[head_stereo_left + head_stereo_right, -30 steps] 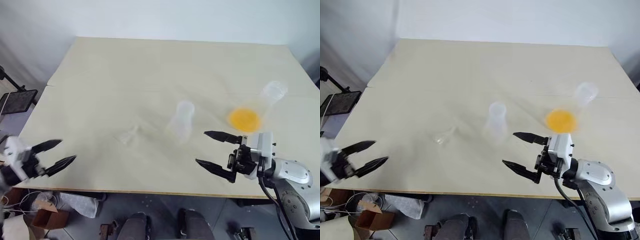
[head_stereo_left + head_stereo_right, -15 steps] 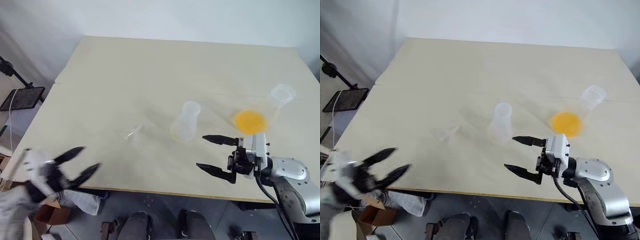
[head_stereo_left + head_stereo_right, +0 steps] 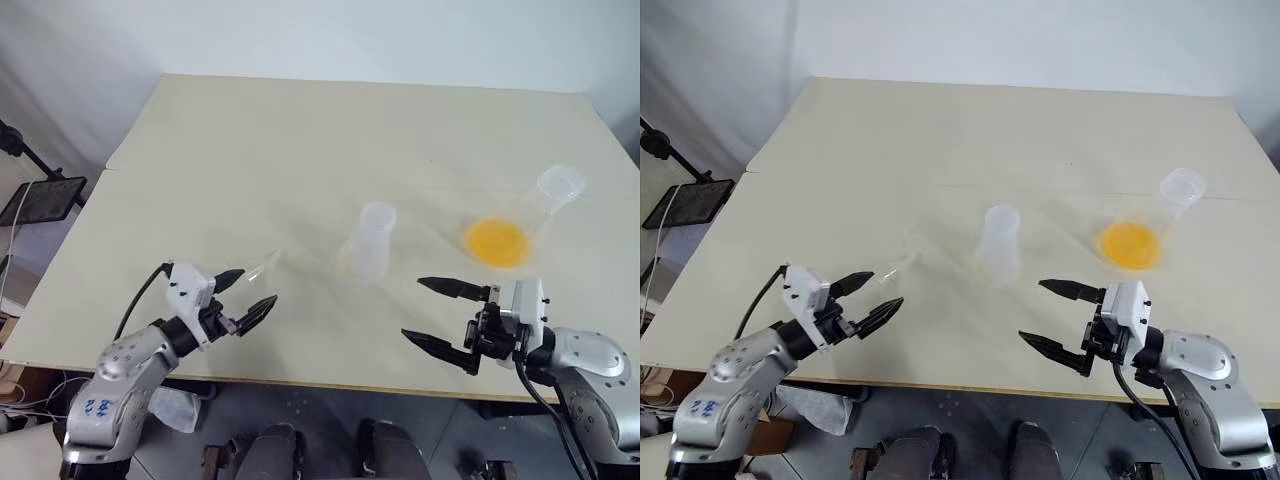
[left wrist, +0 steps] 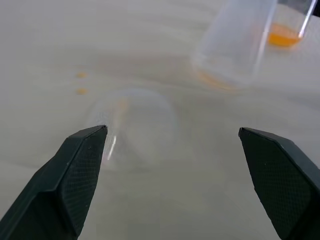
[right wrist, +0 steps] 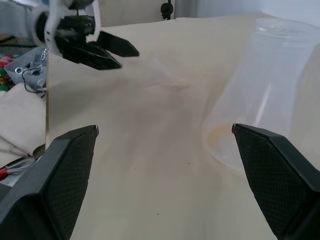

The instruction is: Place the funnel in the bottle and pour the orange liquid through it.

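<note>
We are reaching for the funnel [image 3: 262, 268] with the left hand [image 3: 245, 298], fingers spread wide and holding nothing, touching nothing. The funnel is lying on its side on the desk [image 3: 300, 140], just past the fingertips; in the left wrist view it is sitting between the two fingers [image 4: 80, 170], nearer one of them. To do this step well, we judge we should be centring the funnel's cone between the pads before closing, then closing gently, since clear thin plastic will likely skid or squirt out.

Beyond the funnel, toward the desk's middle, the bottle [image 3: 368, 243] is standing upright. The right hand [image 3: 447, 318] is waiting near the desk's front edge, on the far side of the bottle from the funnel, equally wide apart and empty. The orange liquid [image 3: 495, 241] is sitting in the larger flask [image 3: 549, 196], farther from the funnel than the bottle.
</note>
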You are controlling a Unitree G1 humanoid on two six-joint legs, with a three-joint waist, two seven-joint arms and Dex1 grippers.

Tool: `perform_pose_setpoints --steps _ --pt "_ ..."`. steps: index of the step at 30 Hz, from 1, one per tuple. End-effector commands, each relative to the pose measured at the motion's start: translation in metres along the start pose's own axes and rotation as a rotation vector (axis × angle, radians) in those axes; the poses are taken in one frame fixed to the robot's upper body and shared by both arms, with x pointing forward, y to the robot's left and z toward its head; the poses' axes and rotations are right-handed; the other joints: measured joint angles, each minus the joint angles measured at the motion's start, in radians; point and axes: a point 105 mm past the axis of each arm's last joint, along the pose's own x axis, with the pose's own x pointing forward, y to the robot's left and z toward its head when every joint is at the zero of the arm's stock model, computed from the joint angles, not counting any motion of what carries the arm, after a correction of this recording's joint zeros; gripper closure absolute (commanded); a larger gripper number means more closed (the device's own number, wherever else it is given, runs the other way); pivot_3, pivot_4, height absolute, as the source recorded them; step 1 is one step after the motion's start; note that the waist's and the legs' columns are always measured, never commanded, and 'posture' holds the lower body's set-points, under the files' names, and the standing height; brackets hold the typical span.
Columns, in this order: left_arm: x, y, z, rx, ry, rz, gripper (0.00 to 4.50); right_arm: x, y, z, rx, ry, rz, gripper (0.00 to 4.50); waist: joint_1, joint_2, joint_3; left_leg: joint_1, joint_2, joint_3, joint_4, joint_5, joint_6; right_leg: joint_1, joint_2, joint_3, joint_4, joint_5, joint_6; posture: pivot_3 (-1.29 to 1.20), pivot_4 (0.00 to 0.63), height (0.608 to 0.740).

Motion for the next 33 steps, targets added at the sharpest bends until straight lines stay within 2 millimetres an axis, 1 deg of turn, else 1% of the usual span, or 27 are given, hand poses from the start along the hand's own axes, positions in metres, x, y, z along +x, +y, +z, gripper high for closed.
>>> perform_pose_setpoints --steps 1,5,12,15,16,24,25,26,27,28,30,33 --pt "0.017 0.000 0.004 0.027 -0.033 -0.027 0.02 0.001 0.003 0.011 -0.049 -0.033 -0.008 0.00 0.001 0.000 0.000 0.000 0.000 0.000 0.000 0.000 0.000 0.000 0.000 0.000 0.000 0.000 0.000 0.00 0.150 0.740" --pt "0.028 0.001 0.007 0.041 -0.044 -0.051 0.02 0.001 0.003 0.012 -0.053 -0.041 -0.027 0.00 -0.002 0.000 0.000 0.000 0.000 0.000 0.000 0.000 0.000 0.000 0.001 -0.002 0.001 0.000 0.000 0.00 0.150 0.740" --pt "0.037 0.009 0.004 0.062 -0.030 -0.044 0.02 0.003 0.003 0.013 -0.061 -0.047 -0.049 0.00 -0.002 0.000 0.000 0.000 0.000 0.001 0.000 0.000 0.000 0.000 0.001 -0.003 0.001 0.000 0.000 0.00 0.150 0.740" --pt "0.037 0.011 0.002 0.062 -0.021 -0.047 0.56 0.004 0.003 0.013 -0.061 -0.052 -0.056 0.00 0.001 0.000 0.000 0.000 0.000 0.000 0.001 0.000 0.000 0.000 0.001 -0.003 0.001 0.000 0.000 0.00 0.150 0.740" --pt "0.037 0.011 0.001 0.061 -0.018 -0.052 0.84 0.004 0.003 0.013 -0.061 -0.053 -0.058 0.00 0.000 0.000 0.000 0.000 0.000 0.000 0.001 0.000 0.000 0.000 0.001 -0.002 0.001 0.000 0.000 0.00 0.150 0.740" --pt "0.037 0.013 -0.001 0.071 0.008 -0.087 3.37 0.002 0.005 0.014 -0.064 -0.057 -0.068 0.00 -0.001 0.000 0.000 0.000 0.000 0.000 0.001 0.000 0.000 0.000 0.001 -0.003 0.001 0.000 0.000 0.00 0.150 0.740" --pt "0.035 0.015 -0.001 0.079 0.013 -0.095 3.76 0.001 0.006 0.015 -0.065 -0.058 -0.067 0.00 0.000 0.000 0.000 0.000 0.000 0.001 0.001 0.000 0.000 0.000 0.001 -0.003 0.001 0.000 0.000 0.00 0.150 0.740" --pt "0.034 0.017 0.001 0.085 0.013 -0.099 3.99 0.000 0.007 0.017 -0.065 -0.060 -0.066 0.00 0.001 0.000 0.000 0.000 0.000 0.000 0.001 0.000 0.000 0.000 0.001 -0.003 0.001 0.000 0.000 0.00 0.150 0.740" --pt "0.031 0.019 0.003 0.090 0.007 -0.112 4.31 -0.001 0.009 0.018 -0.063 -0.064 -0.068 0.00 0.001 0.000 0.000 0.000 0.000 0.000 0.001 0.000 0.000 0.000 0.001 -0.003 0.001 0.000 0.000 0.00 0.150 0.740" --pt "0.029 0.020 0.006 0.095 0.000 -0.129 4.47 -0.002 0.010 0.020 -0.062 -0.067 -0.069 0.00 0.001 0.000 0.000 0.000 0.000 0.000 0.001 0.000 0.000 0.000 0.001 -0.002 0.001 0.000 0.000 0.00 0.150 0.740" --pt "0.024 0.020 0.012 0.124 -0.012 -0.177 4.47 -0.003 0.012 0.022 -0.060 -0.067 -0.074 0.00 0.000 0.000 0.000 0.000 0.000 0.000 0.001 0.000 0.000 0.000 0.001 -0.002 0.001 0.000 0.000 0.00 0.150 0.740" --pt "0.018 0.027 0.026 0.203 -0.017 -0.247 4.47 -0.009 0.014 0.022 -0.050 -0.063 -0.111 0.00 0.000 0.000 0.000 0.000 0.000 0.000 0.001 0.000 0.000 0.000 0.001 -0.003 0.001 0.000 0.000 0.00 0.150 0.740"
